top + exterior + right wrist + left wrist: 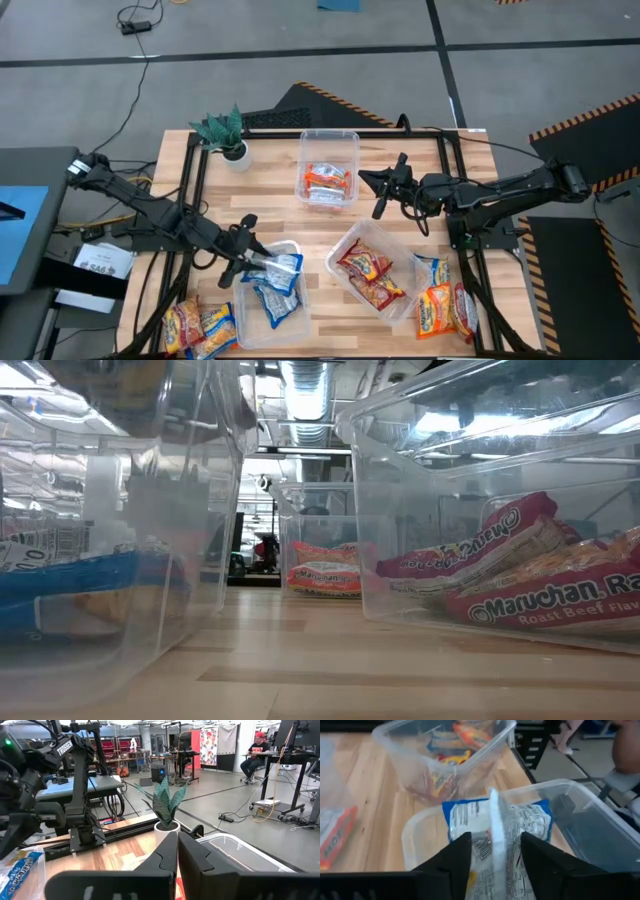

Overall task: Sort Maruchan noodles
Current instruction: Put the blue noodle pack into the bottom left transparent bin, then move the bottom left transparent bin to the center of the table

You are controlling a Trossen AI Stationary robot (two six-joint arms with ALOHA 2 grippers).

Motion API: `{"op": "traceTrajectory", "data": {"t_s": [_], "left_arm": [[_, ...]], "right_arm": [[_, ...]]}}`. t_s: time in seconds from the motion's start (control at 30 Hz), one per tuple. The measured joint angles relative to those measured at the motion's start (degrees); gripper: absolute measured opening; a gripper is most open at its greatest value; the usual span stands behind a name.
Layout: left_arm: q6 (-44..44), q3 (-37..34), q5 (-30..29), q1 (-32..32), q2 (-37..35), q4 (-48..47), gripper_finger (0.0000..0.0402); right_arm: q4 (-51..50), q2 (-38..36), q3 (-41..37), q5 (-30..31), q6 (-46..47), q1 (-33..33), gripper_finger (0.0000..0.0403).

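Observation:
My left gripper [255, 257] is partly open around a blue-white noodle packet [280, 266] over the far end of the near-left clear bin [292, 322]. That bin holds more blue-white packets [275, 300]. In the left wrist view, the packet [470, 820] stands between my parted fingers above the bin's rim [412, 827]. My right gripper [372, 185] is shut and empty. It hovers between the far bin [328, 140], which holds orange packets [326, 183], and the right bin [340, 248], which holds red packets [368, 270]. Its shut fingers show in the right wrist view [177, 855]. My left gripper has the blue-white packet between its two parted fingers, with a raised white fold or seam [494, 827] running forward from the gap. The fingers come slanting down from the table's left. The packet sticks out past the fingertips over the bin, lifted off the packets below.
Loose orange-yellow packets [198, 326] lie at the near-left corner. More loose packets [443, 305] lie at the near right. A small potted plant [226, 135] stands at the far left. Bare wood lies between the bins [330, 225]. People sit at desks beyond the table [255, 755].

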Motion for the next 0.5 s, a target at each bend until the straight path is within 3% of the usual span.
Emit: {"op": "traceTrajectory", "data": {"t_s": [0.27,0.5], "left_arm": [[-4.29,0.04,9.61,-0.02,-0.6,3.48,0.0174],[-4.46,0.07,7.5,0.0,1.03,0.18,0.0152]], "right_arm": [[0.02,0.02,0.0,-0.02,0.0,0.0,0.0038],[0.04,0.0,0.0,0.0,0.0,0.0,0.0038]]}}
